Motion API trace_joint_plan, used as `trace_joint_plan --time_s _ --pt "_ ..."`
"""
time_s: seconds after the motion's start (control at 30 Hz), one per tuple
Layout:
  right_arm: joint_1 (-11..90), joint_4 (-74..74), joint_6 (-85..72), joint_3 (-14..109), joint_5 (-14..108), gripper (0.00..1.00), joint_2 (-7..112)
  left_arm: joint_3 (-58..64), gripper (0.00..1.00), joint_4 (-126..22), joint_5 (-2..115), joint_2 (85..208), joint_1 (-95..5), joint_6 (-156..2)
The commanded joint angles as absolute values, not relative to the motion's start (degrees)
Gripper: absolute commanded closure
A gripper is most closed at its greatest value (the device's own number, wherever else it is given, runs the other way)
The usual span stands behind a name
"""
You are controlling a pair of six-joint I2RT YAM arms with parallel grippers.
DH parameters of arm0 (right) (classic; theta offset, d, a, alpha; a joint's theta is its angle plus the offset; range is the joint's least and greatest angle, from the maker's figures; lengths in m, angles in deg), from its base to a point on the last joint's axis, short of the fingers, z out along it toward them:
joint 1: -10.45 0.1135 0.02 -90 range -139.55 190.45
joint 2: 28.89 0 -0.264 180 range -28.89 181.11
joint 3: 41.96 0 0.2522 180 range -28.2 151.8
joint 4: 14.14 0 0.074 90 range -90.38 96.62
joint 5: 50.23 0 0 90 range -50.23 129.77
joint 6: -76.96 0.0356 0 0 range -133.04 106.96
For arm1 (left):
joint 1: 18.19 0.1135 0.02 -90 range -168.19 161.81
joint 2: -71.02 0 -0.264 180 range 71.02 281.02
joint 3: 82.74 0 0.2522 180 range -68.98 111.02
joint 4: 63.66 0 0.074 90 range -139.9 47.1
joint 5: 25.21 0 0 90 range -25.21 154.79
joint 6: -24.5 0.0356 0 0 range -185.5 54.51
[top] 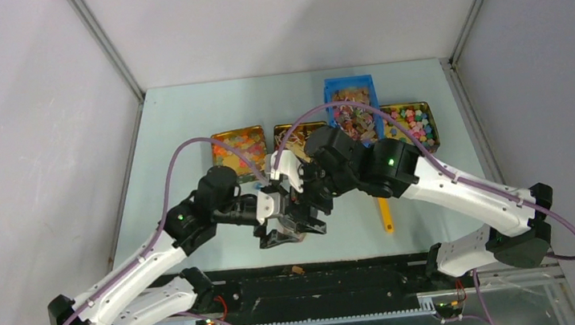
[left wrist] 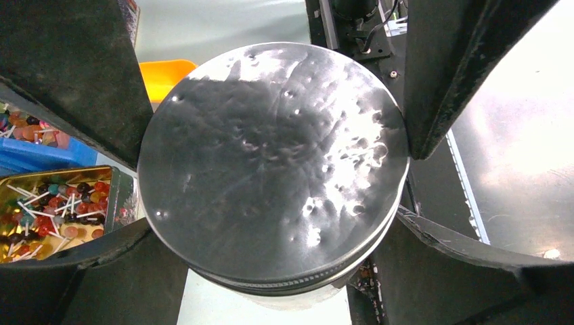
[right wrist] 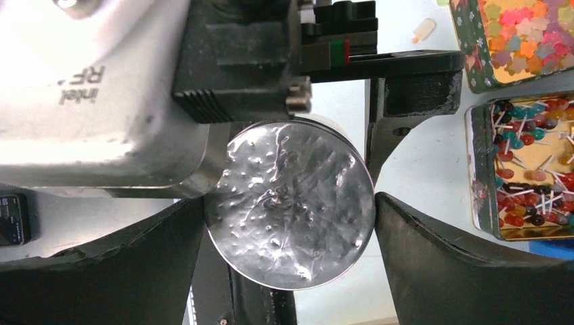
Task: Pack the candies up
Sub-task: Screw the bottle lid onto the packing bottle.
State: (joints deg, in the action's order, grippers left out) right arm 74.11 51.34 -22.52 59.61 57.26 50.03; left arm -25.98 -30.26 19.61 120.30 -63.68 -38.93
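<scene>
In the centre of the top view both arms stood over a round, dented silver metal lid (left wrist: 271,162). The left tool (left wrist: 274,223) was spread wide, its fingers pressed to either side of a pale container (left wrist: 271,303) just beneath the lid. It seemed to be holding it, though little of the container showed. The right tool (right wrist: 290,203), equally wide, clamped the lid's rim from both sides. The candies (top: 412,123) lay in gold tins (top: 214,150) and a blue plastic bin (top: 327,102) along the upper part of the table (top: 184,125). White-stick lollipops (right wrist: 528,169) filled the tin at the right edge of the right wrist view. An orange plastic scoop (top: 386,217) lay on the table to the lower right of the tools.
</scene>
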Motion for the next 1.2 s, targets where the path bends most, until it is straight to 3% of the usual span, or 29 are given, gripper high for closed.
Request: trace_joint_plan --time_s 0.0,0.5,0.9,1.17 --pt "74.45 50.62 -22.56 60.94 54.15 0.09 51.16 -21.05 0.2 -34.93 16.19 119.18 -63.78 -38.15" --pt "75.71 45.34 -12.29 59.62 42.99 0.18 51.54 -23.49 0.25 -44.09 28.85 116.78 -63.77 -44.26" --pt "76.39 49.79 0.81 64.64 26.92 0.16 56.41 -24.14 0.3 -50.88 42.65 115.17 -64.1 -49.35" --pt "78.06 56.03 7.18 73.39 19.23 0.14 64.11 -22.61 0.3 -51.07 44.65 116.16 -64.79 -48.65"
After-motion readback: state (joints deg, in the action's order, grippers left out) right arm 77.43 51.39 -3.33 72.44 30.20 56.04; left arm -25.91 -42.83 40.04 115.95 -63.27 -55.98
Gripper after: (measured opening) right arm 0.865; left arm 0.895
